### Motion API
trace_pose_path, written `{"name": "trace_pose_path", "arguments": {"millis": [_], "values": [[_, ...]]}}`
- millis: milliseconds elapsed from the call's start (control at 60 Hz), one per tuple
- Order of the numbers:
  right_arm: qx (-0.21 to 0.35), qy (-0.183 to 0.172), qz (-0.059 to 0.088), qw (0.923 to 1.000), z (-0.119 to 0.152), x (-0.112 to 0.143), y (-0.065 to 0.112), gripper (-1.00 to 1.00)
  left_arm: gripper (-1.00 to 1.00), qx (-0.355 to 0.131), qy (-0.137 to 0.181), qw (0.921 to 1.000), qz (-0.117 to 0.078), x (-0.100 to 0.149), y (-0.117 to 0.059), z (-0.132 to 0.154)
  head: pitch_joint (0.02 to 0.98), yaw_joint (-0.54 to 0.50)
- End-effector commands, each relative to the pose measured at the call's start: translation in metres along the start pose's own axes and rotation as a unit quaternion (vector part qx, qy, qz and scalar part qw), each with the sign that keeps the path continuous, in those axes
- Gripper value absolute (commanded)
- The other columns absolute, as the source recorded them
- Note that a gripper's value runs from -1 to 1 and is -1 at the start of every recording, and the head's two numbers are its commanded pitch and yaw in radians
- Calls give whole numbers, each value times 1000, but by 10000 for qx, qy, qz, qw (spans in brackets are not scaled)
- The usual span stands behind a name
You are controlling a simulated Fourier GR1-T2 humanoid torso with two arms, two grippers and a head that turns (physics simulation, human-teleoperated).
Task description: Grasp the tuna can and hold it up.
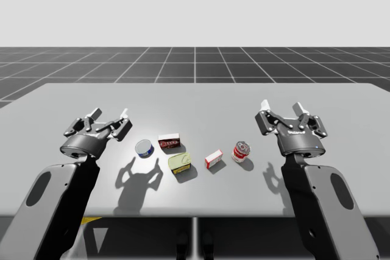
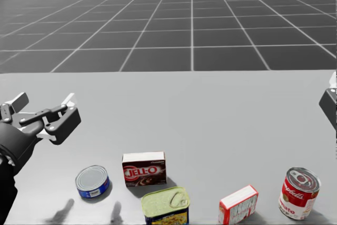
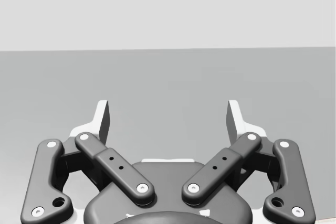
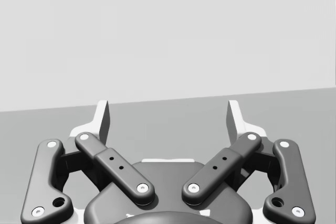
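The tuna can (image 1: pixel 144 148) (image 2: pixel 92 181) is a low blue can with a silver lid, standing upright on the grey table (image 1: pixel 195 98). My left gripper (image 1: pixel 109 117) (image 2: pixel 45 105) (image 3: pixel 169 119) hovers open above the table, to the left of the can and a little farther back, with nothing between its fingers. On the other side, my right gripper (image 1: pixel 281 112) (image 4: pixel 169 119) is open and holds nothing, well off to the right of the can. A dark part of it shows at the head view's right edge.
Right of the tuna can stands a dark red box (image 1: pixel 169 142) (image 2: pixel 144 168). In front of it lies a green-topped rectangular tin (image 1: pixel 180 162) (image 2: pixel 165 204). Farther right are a small red and white box (image 1: pixel 214 159) (image 2: pixel 238 204) and a red and white can (image 1: pixel 241 151) (image 2: pixel 299 185).
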Motion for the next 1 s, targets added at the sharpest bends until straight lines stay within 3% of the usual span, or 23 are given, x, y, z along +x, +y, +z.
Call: {"name": "trace_pose_path", "arguments": {"millis": [17, 150, 350, 683, 733, 783, 883, 950, 1000], "values": [[32, 11, 51, 10000, 0, -1, 1, -1000, -1000, 2, -8, 10000, -32, 0, 1, 0, 631, 140], [75, 19, 119, 9999, 0, -1, 3, -1000, -1000, -35, -4, 10000, -80, 0, 2, -1, 728, 227], [123, 35, 205, 9997, 1, -4, 7, -1000, -1000, -110, -8, 9999, -117, -1, 1, -1, 799, 307], [129, 62, 247, 9996, 2, -5, 8, -1000, -1000, -389, 187, 9988, -244, -2, -13, 2, 813, 336], [113, 63, 253, 9996, 2, -5, 8, -1000, -1000, -498, 252, 9983, -154, 4, -17, 5, 808, 333], [93, 85, 255, 9996, 2, -6, 7, -1000, -1000, -519, 256, 9981, -231, 8, -19, 10, 807, 331], [78, 89, 254, 9996, 2, -6, 7, -1000, -1000, -849, 450, 9948, -324, 16, -21, 22, 803, 331], [83, 92, 271, 9996, 2, -7, 8, -1000, -1000, -1162, 591, 9912, -222, 19, -19, 30, 804, 333], [76, 92, 294, 9995, 1, -8, 8, -1000, -1000, -1345, 694, 9881, -275, 22, -18, 36, 803, 335]]}}
